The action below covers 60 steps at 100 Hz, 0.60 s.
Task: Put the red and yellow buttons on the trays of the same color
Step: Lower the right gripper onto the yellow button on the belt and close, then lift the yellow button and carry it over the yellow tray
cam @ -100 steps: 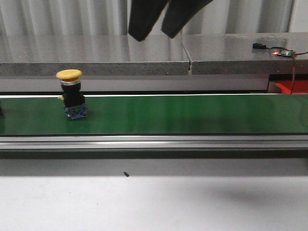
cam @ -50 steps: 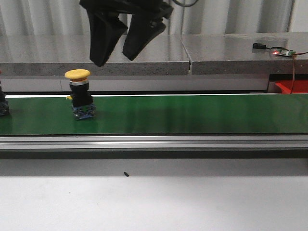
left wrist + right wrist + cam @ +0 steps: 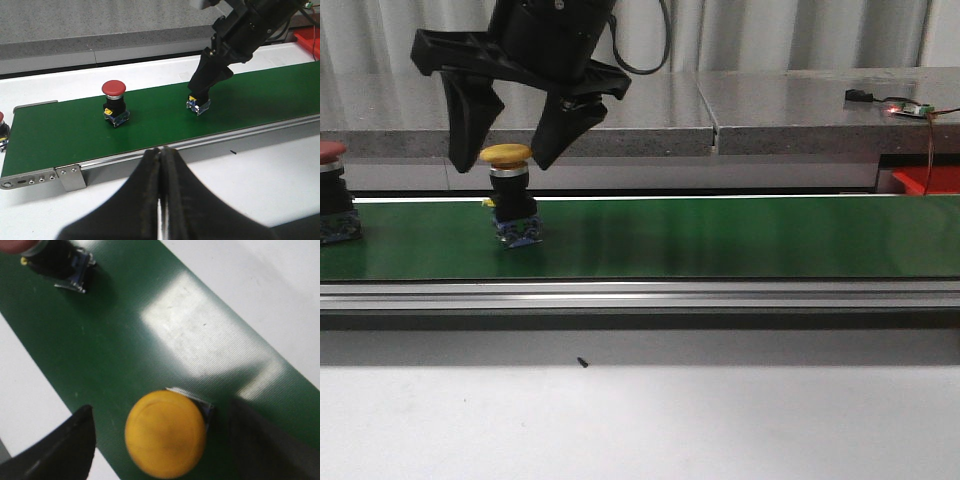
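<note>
The yellow button [image 3: 506,155] stands upright on the green belt [image 3: 720,235]. My right gripper [image 3: 503,166] is open and hangs over it, one finger on each side of the cap and neither touching. From the right wrist the yellow cap [image 3: 165,440] sits between the two fingers [image 3: 65,447]. A red button [image 3: 330,152] stands at the belt's far left, also seen as the red button [image 3: 113,89] from the left wrist. My left gripper [image 3: 161,150] is shut and empty over the white table in front of the belt. A red tray [image 3: 926,180] shows at the far right; the yellow tray is out of view.
An aluminium rail [image 3: 640,295] runs along the belt's front edge. A grey stone ledge [image 3: 770,110] lies behind it, with a small circuit board [image 3: 908,108] on it. Another button [image 3: 2,132] sits at the belt's end in the left wrist view.
My right gripper came down and to the left until it straddled the yellow button. The button rode rightward on the belt, and the red button came into view at the left.
</note>
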Tool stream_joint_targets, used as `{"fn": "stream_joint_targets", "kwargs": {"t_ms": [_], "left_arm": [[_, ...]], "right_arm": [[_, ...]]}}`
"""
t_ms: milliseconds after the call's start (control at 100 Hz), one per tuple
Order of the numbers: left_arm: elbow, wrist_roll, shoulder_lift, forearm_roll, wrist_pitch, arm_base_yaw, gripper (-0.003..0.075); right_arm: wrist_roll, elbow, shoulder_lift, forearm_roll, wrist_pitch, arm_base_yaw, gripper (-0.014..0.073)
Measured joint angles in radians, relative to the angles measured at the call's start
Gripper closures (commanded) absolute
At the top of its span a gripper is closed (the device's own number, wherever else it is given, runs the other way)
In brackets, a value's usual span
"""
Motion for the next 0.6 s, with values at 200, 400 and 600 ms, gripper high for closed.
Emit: {"fn": "stream_joint_targets", "kwargs": {"t_ms": [200, 400, 600], "left_arm": [[0.0, 0.0, 0.0, 0.0, 0.0, 0.0, 0.0739], [0.0, 0.0, 0.0, 0.0, 0.0, 0.0, 0.0739], [0.0, 0.0, 0.0, 0.0, 0.0, 0.0, 0.0739]], "right_arm": [[0.095, -0.005, 0.023, -0.059, 0.012, 0.0, 0.0457], [0.124, -0.007, 0.023, -0.066, 0.019, 0.0, 0.0533], [0.24, -0.007, -0.034, -0.179, 0.056, 0.0, 0.0533]]}}
